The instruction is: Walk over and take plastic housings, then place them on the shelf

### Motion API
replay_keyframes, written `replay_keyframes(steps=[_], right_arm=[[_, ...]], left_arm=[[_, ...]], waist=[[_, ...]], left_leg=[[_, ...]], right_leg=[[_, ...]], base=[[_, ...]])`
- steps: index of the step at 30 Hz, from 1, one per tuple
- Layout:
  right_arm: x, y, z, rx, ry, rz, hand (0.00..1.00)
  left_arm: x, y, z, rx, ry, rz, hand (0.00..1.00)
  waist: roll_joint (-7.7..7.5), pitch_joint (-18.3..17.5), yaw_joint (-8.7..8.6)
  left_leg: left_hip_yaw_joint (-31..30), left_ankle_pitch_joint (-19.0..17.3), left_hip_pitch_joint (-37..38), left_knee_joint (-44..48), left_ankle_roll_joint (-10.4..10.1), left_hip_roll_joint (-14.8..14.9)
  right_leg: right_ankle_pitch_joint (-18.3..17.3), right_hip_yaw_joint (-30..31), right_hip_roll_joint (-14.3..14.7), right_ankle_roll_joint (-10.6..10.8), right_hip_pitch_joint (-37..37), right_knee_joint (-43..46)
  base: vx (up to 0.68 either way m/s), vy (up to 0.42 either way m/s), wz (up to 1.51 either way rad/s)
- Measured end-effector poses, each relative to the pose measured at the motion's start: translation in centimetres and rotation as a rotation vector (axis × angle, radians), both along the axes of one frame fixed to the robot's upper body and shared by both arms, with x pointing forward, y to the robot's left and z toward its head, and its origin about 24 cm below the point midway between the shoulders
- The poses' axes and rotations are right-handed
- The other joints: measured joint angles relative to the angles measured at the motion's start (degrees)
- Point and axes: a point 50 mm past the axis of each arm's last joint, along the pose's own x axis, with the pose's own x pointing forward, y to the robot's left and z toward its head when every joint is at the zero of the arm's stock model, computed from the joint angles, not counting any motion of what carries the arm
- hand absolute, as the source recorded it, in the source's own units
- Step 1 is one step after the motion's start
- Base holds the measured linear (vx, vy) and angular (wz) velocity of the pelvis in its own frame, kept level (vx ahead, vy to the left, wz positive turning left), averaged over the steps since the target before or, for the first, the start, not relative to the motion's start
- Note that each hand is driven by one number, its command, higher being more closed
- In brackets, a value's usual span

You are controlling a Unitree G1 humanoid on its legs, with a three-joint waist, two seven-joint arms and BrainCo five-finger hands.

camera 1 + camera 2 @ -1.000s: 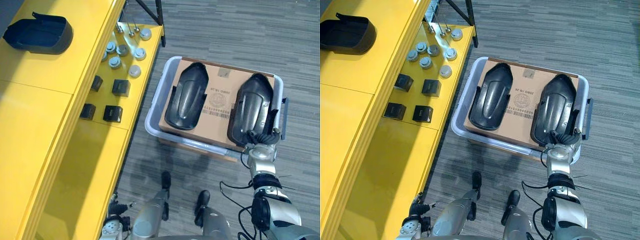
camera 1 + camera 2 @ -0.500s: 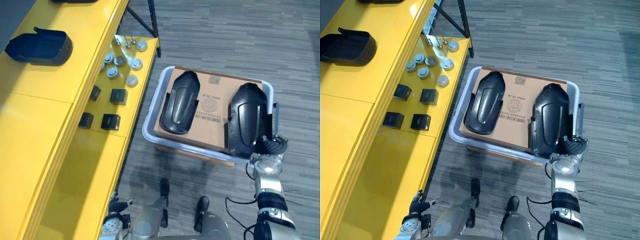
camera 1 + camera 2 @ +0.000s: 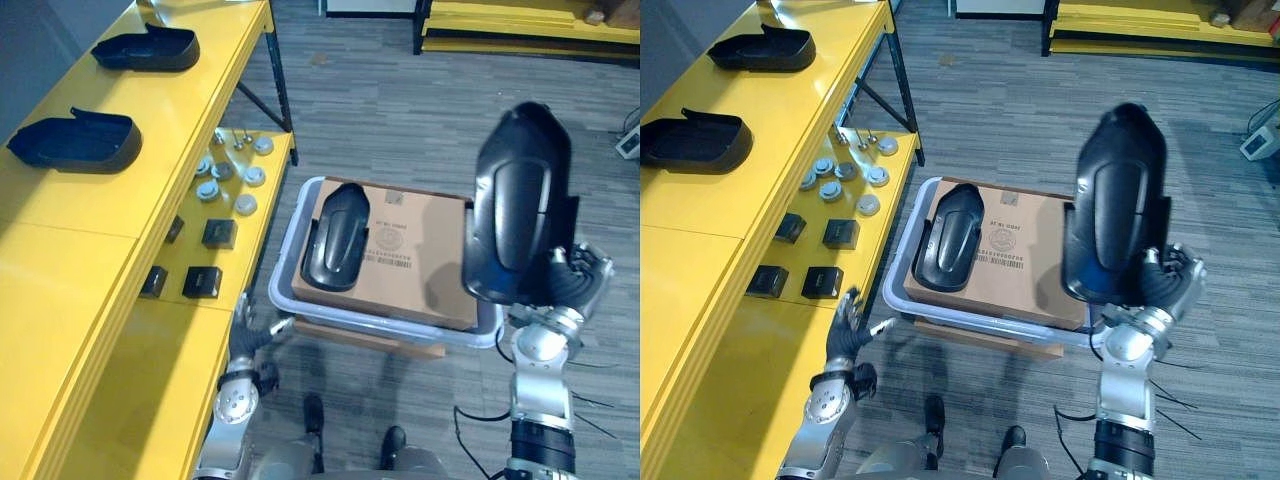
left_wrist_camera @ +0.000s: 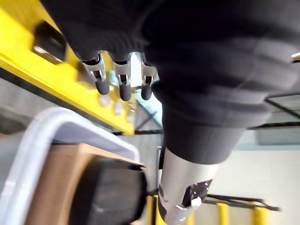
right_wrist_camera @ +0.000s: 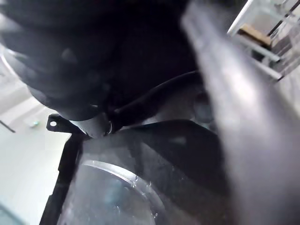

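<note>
Grey plastic bin point(image 3: 283, 283) on the floor, lined w/ a brown cardboard sheet point(image 3: 415, 265). The right hand point(image 3: 1170, 283) is over the bin's right near corner, fingers curled round the lower end of a plastic housing point(image 3: 515, 200), gripping it. That housing stands upright in the air above the bin's right side. It is glossy black, long & rounded, w/ a domed top & a raised smooth panel down the middle. A second housing point(image 3: 335, 238), same shape, lies on the cardboard in the bin's left half. Left of the bin is a yellow shelf point(image 3: 90, 270). Its top level has a third housing point(image 3: 75, 145) & a fourth housing point(image 3: 148, 48), both hollow side up. The left hand point(image 3: 847, 325) is near the bin's left near corner, fingers loose & spread, holding nothing.
</note>
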Motion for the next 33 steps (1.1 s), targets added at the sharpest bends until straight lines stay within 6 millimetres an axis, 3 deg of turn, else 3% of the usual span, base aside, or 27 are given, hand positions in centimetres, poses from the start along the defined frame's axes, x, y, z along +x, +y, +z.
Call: replay_keyframes(steps=[5, 13, 20, 21, 23, 24, 33], right_arm=[[0.5, 4.3, 0.5, -0.037, -0.023, 0.204, 1.0], [0.2, 10.0, 0.2, -0.071, -0.017, 0.47, 1.0], [0.3, 10.8, -1.3, -0.128, 0.053, 0.518, 1.0], [0.3, 10.8, -1.4, -0.139, 0.061, 0.521, 1.0], [0.4, 10.5, -1.7, -0.168, 0.076, 0.519, 1.0], [0.4, 10.4, -1.8, -0.177, 0.081, 0.519, 0.0], [-0.3, 11.3, -2.6, -0.23, 0.104, 0.622, 0.0]], left_arm=[[0.4, -1.9, 1.5, -0.02, -0.064, -0.071, 0.0], [-0.2, -4.7, 1.1, -0.125, -0.021, -0.223, 0.0], [-0.5, -5.0, -0.5, -0.213, 0.08, -0.289, 0.0], [-0.5, -5.0, -0.7, -0.212, 0.09, -0.29, 1.0], [-0.6, -5.1, -0.8, -0.22, 0.1, -0.303, 1.0], [-0.7, -5.1, -0.9, -0.212, 0.103, -0.308, 1.0], [-0.3, -4.7, -1.4, -0.183, 0.125, -0.304, 1.0]], waist=[[-0.01, -1.68, -0.1], [-0.02, -2.96, -0.23], [-0.05, -6.28, -0.15], [-0.08, -6.44, -0.11], [-0.09, -6.46, -0.14], [-0.1, -6.47, -0.15], [-0.42, -7.94, -0.18]], left_leg=[[1.04, -0.01, 0.91, -0.09, 0.0, 0.1], [2.62, 0.01, 1.0, -0.52, 0.0, 0.8], [2.69, 0.04, 0.91, -0.54, 0.0, 0.88], [2.75, 0.05, 0.87, -0.54, 0.01, 0.9], [2.83, 0.11, 0.82, -0.54, 0.09, 0.9], [2.85, 0.19, 0.82, -0.54, 0.21, 0.89], [2.62, 0.43, 0.77, -0.56, 0.12, 0.97]], right_leg=[[0.3, 1.1, 0.07, 0.01, 0.47, -0.15], [2.39, 2.86, 0.97, -0.03, 0.46, -2.09], [2.86, 2.93, 1.14, -0.11, 0.54, -2.72], [3.11, 3.04, 1.21, -0.15, 0.6, -3.06], [3.29, 3.14, 1.23, -0.13, 0.58, -3.28], [3.34, 3.16, 1.24, -0.12, 0.59, -3.35], [3.54, 3.0, 1.73, -0.22, 0.8, -3.73]], base=[[-0.01, 0.004, -0.11], [-0.04, 0.012, -0.13], [0.0, 0.002, -0.01], [0.01, 0.008, -0.05], [0.0, 0.012, -0.04], [0.0, 0.0, 0.0], [0.0, 0.0, 0.01]])
